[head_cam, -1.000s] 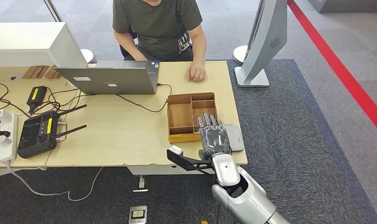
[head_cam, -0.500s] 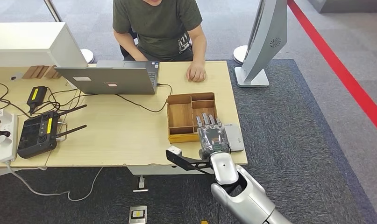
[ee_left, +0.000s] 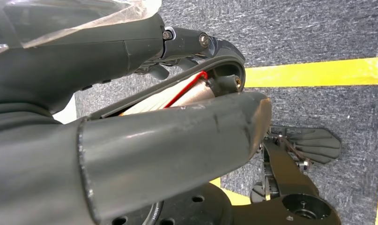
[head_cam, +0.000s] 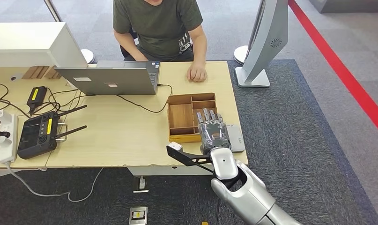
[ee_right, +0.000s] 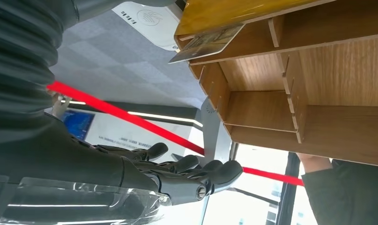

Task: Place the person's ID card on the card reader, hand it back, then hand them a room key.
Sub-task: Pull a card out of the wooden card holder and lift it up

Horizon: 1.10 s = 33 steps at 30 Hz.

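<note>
**Right hand over the organizer, card still in its slot**

The right hand [head_cam: 214, 132] hovers over the near right corner of the wooden organizer [head_cam: 181, 116], palm down, fingers [ee_right: 191, 169] stretched nearly straight and slightly apart, holding nothing. In the right wrist view a card [ee_right: 206, 43] sits tilted in one of the organizer's narrow compartments, one corner poking past the rim; I cannot tell whether it is the ID card or a room key. The card reader [head_cam: 235, 137] lies flat just beside the organizer, on the side away from the laptop [head_cam: 111, 77], partly under the hand. The person [head_cam: 159, 26] sits beyond the organizer, a fist [head_cam: 196, 73] resting on the table [head_cam: 121, 136] near its far edge.

The left hand [ee_left: 130, 122] hangs low over the floor; it is wide open.

Risks, as I judge them: the slot is narrow and the fingers broad, so a reach could jam against the dividers or drag the light organizer toward the table edge. A poor pinch on the thin card could flip it out onto the floor. The reader sits close to the table's edge and a brush from the palm could nudge it off.
</note>
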Available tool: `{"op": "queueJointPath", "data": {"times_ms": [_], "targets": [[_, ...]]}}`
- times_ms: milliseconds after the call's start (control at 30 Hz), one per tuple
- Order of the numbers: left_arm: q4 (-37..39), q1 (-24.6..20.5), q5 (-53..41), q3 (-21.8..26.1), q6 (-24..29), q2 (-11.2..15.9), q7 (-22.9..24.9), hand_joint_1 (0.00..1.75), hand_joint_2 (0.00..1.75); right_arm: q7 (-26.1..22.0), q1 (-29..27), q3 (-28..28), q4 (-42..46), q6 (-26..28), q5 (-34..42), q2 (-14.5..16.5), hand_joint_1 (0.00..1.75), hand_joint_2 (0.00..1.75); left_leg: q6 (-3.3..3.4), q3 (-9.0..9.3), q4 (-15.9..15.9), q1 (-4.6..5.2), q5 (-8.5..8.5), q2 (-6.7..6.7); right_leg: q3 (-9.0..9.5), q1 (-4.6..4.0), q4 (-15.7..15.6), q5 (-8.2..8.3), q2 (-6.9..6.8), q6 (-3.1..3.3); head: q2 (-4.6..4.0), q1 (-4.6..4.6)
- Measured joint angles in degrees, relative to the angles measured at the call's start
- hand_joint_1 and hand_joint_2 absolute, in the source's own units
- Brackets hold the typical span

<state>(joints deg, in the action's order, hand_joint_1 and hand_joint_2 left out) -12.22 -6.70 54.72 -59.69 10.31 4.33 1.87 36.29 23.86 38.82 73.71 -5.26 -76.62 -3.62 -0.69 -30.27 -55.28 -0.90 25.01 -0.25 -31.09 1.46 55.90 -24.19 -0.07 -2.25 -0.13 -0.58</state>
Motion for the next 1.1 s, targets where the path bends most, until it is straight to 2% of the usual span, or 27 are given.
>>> {"op": "queueJointPath", "data": {"times_ms": [400,1100], "targets": [[0.0,0.0,-1.0,0.0,-0.5,0.3,-0.1,0.0,0.0,-0.5,2.4,0.5,-4.7,1.3,0.4,0.1,0.0,1.75,0.0,-0.03,0.0,0.0,0.0,0.0,-0.01,0.0,0.0,0.0,0.0,0.0,-0.01,-0.01],[0.0,0.0,-2.7,-0.1,-1.9,0.7,0.2,0.0,0.0,-2.6,8.8,1.0,-22.2,7.1,-0.9,2.1,0.0,1.75,0.0,-0.07,0.0,0.0,0.0,0.0,-0.07,0.0,0.0,0.01,0.0,0.0,0.0,-0.01]]}}
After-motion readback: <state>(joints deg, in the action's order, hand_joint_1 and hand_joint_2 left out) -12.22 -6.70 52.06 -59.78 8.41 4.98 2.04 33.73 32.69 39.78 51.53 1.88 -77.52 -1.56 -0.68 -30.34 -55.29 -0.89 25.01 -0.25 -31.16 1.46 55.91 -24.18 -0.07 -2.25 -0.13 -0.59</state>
